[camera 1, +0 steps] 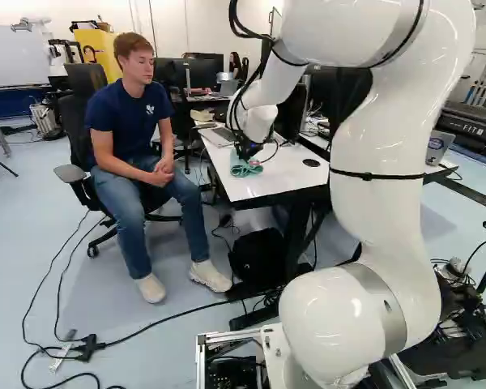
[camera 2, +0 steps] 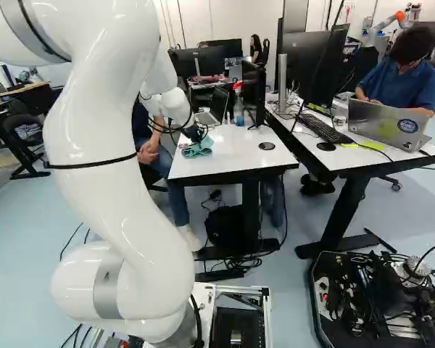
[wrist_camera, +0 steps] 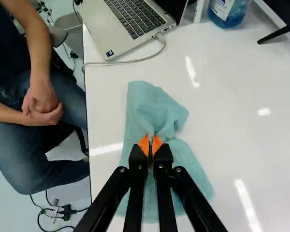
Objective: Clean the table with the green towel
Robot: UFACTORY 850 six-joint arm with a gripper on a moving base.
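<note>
White arm reaches over the table. On it sits a laptop, and near that lies the green towel, a fold pinched between the gripper's 2 orange pads.

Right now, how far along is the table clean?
Done: towel grip. The claw is shut on the green towel.
In hand: the towel, pinched partway along, spread on the white table, so it looks placed for wiping.
Left: probably strokes over the tabletop beyond the towel, including near the laptop and blue bottle. Can't tell what's already wiped.
</note>
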